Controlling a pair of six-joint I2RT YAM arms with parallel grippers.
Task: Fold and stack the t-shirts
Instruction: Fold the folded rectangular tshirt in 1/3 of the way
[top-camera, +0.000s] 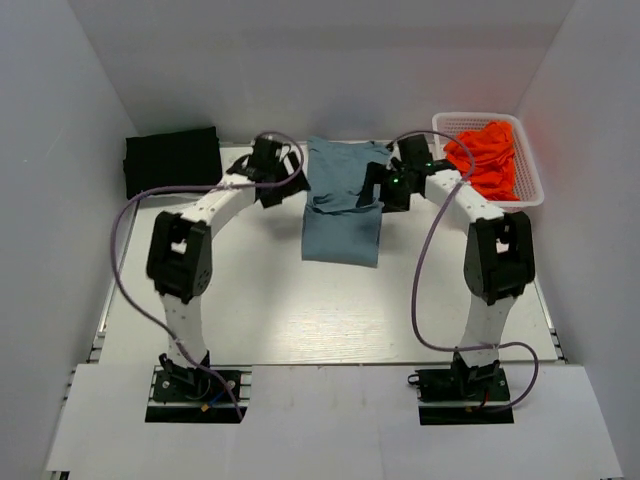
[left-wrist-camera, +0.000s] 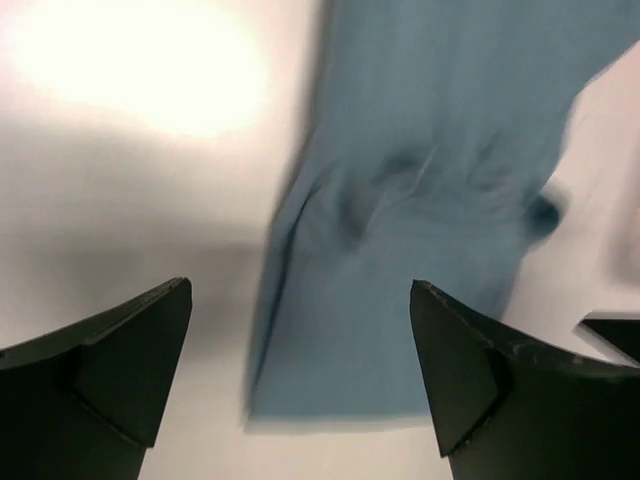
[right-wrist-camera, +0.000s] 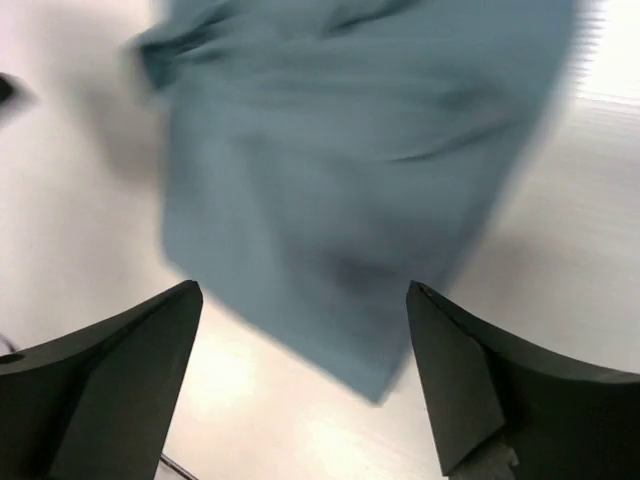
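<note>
A slate-blue t-shirt (top-camera: 342, 200) lies partly folded at the table's middle back, a folded flap on its near half. It also shows in the left wrist view (left-wrist-camera: 420, 200) and, blurred, in the right wrist view (right-wrist-camera: 350, 170). My left gripper (top-camera: 277, 188) is open and empty just left of the shirt. My right gripper (top-camera: 383, 192) is open and empty just right of it. A folded black t-shirt (top-camera: 172, 160) lies at the back left. Orange-red t-shirts (top-camera: 487, 158) are heaped in a white basket (top-camera: 531, 190).
White walls close in the table at the back and on both sides. The basket stands at the back right corner. Purple cables (top-camera: 120, 250) loop from each arm over the table. The table's front edge (top-camera: 320, 364) runs above the arm bases.
</note>
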